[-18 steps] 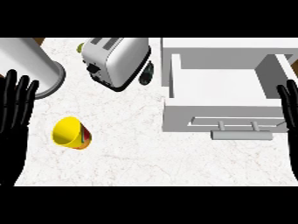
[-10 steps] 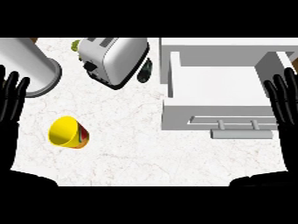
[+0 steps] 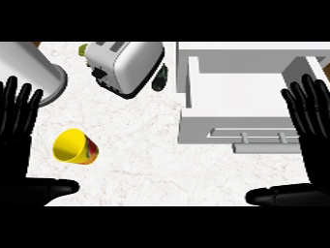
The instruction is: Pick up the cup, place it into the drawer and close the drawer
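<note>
From the head view, the yellow cup point(image 3: 74, 146) stands upright on the white counter point(image 3: 153, 164), its mouth turned up. The left hand point(image 3: 8, 126) hangs just beside it, fingers straight and spread wide, thumb out low, holding nothing. The right hand point(image 3: 323, 131) is likewise flat and wide, empty, at the right edge beside the open drawer point(image 3: 242, 94), whose handle point(image 3: 263, 137) faces the robot. A toaster point(image 3: 125, 65) stands behind, well apart from the cup. The pickup looks not yet begun; the next move likely calls for the left hand to close round the cup's side.
</note>
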Controlling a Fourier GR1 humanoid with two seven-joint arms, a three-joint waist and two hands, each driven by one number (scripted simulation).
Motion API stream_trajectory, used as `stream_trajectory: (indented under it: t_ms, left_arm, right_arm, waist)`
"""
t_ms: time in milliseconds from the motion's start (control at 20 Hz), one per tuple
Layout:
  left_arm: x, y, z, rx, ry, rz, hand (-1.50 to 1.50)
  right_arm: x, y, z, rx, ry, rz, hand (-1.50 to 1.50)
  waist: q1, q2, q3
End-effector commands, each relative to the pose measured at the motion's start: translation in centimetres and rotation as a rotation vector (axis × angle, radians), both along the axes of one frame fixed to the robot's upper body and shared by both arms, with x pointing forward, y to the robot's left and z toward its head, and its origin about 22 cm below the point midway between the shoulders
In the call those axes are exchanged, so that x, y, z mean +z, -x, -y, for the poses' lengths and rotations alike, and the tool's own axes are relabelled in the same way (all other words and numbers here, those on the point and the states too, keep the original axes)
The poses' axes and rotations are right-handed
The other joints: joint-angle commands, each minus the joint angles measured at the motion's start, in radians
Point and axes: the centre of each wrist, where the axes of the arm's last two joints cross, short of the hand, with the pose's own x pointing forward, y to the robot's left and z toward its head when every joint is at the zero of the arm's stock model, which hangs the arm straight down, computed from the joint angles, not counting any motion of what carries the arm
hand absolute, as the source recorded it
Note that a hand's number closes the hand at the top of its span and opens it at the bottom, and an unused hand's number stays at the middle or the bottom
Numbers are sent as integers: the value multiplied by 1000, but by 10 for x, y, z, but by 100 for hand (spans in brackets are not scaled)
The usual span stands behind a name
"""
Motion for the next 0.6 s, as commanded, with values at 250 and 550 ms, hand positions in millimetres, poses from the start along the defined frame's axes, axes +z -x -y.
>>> stream_trajectory:
  t_ms: [250,550]
  left_arm:
    - [1,15,17,19,20,-19,-150]
    - [-18,-10,-11,24,14,-57,-150]
  right_arm:
    - [-1,4,0,-5,0,-8,-150]
    - [10,-12,-18,-3,-1,12,-150]
  waist:
    - [1,-1,0]
    - [1,0,0]
